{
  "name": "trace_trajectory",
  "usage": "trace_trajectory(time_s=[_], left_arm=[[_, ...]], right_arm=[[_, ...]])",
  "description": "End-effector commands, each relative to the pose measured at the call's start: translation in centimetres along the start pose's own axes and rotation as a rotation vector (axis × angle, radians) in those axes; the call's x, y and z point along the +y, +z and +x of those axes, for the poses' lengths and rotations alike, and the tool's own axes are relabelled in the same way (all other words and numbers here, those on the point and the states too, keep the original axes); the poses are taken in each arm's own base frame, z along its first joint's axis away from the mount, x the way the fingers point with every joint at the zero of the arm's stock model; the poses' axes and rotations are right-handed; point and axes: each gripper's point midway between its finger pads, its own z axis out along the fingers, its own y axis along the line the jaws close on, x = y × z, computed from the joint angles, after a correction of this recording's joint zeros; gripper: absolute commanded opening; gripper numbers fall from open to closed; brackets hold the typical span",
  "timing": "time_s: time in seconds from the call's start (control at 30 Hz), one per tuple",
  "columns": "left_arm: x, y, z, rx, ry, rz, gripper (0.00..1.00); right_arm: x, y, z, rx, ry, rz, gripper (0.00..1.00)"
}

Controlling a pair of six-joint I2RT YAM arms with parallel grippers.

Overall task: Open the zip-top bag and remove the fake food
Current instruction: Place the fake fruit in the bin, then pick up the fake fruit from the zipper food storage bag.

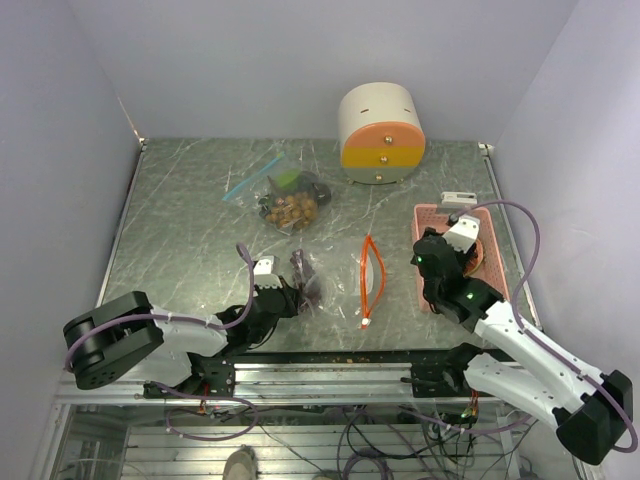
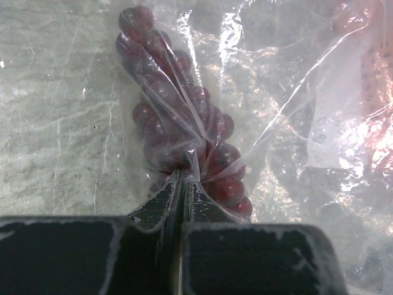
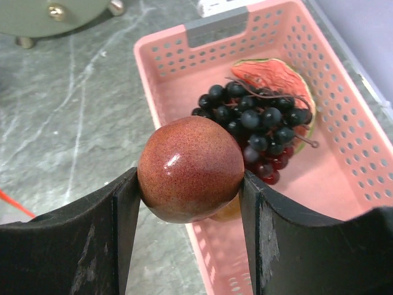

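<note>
A clear zip-top bag (image 1: 335, 282) with an orange zip strip (image 1: 371, 275) lies near the front middle of the table. My left gripper (image 1: 290, 297) is shut on a pinch of its plastic (image 2: 193, 161), right beside a dark purple grape bunch (image 2: 178, 117) inside the bag. My right gripper (image 3: 190, 184) is shut on a reddish-orange round fruit (image 3: 190, 175), held above the left rim of the pink basket (image 3: 166, 55). In the top view the right gripper (image 1: 440, 262) is over the basket (image 1: 428, 215).
The basket holds a dark grape bunch (image 3: 258, 123) and a reddish fruit slice (image 3: 273, 75). A second bag (image 1: 288, 205) with a blue zip holds tan-brown grapes and a green piece at the back middle. A cream drum with orange and yellow drawers (image 1: 381, 133) stands behind.
</note>
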Motion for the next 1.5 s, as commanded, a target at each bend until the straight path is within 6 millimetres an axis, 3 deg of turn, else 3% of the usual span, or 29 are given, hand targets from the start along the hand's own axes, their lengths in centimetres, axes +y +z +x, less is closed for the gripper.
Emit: trace_trajectory(time_s=[0.0, 0.1, 0.27, 0.37, 0.47, 0.6, 0.83, 0.93, 1.03, 1.2, 1.47], left_arm=[[0.1, 0.2, 0.5, 0.027, 0.014, -0.003, 0.1], [0.2, 0.2, 0.6, 0.028, 0.014, -0.004, 0.1], [0.0, 0.3, 0.7, 0.03, 0.015, 0.0, 0.1], [0.1, 0.2, 0.7, 0.031, 0.015, -0.002, 0.1], [0.1, 0.2, 0.7, 0.028, 0.011, -0.003, 0.1], [-0.1, 0.3, 0.6, 0.027, 0.009, 0.001, 0.1], [0.3, 0.0, 0.8, 0.032, -0.001, 0.001, 0.09], [0.6, -0.2, 0.8, 0.029, -0.001, -0.007, 0.09], [0.5, -0.3, 0.5, 0.023, 0.002, -0.009, 0.09], [0.4, -0.1, 0.6, 0.025, 0.005, -0.006, 0.09], [0.1, 0.2, 1.0, 0.038, 0.014, 0.001, 0.08]], right_arm=[[-2.4, 0.0, -1.0, -0.041, 0.01, 0.126, 0.45], [-3.0, 0.0, -1.4, -0.056, 0.015, 0.16, 0.48], [-3.0, 0.0, -1.3, -0.053, 0.002, 0.158, 0.82], [-2.7, 0.1, -1.2, -0.046, -0.013, 0.142, 0.89], [-1.7, 0.1, -1.2, -0.038, -0.012, 0.089, 0.89], [1.9, -0.1, -0.5, 0.01, 0.005, -0.113, 0.78], [10.7, -2.4, 4.3, 0.198, 0.108, -0.571, 0.45], [13.0, -3.6, 6.1, 0.253, 0.15, -0.693, 0.23], [14.8, -4.5, 7.3, 0.293, 0.173, -0.789, 0.11], [17.8, -6.4, 8.7, 0.352, 0.202, -0.967, 0.08], [21.4, -8.2, 12.0, 0.44, 0.143, -1.072, 0.2]])
